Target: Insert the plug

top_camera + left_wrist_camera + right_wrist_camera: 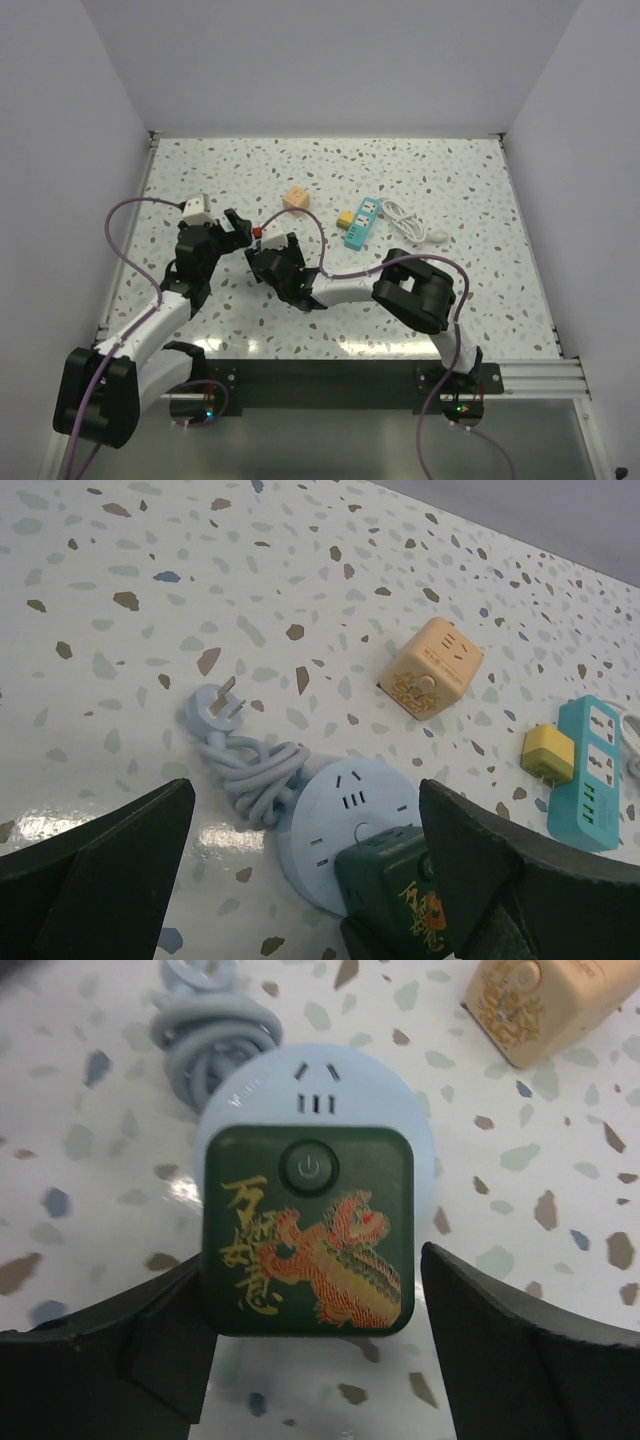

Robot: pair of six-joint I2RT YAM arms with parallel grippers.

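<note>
The dark green cube plug (305, 1230) sits atop round pale-blue socket disc (370, 1090); right pincer (310, 1270) straddles it, jaws apart, not clamping. Left pincer (305, 800) wide open, empty. Risk: prongs maybe half-seated, so a snagging finger tips it.

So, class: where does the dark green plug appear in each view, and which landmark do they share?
Top external: plug hidden under the right hand.
Left wrist: plug at bottom edge, right of centre.
Right wrist: plug centre, on the round socket.
Shared landmark: tan-orange cube.
</note>
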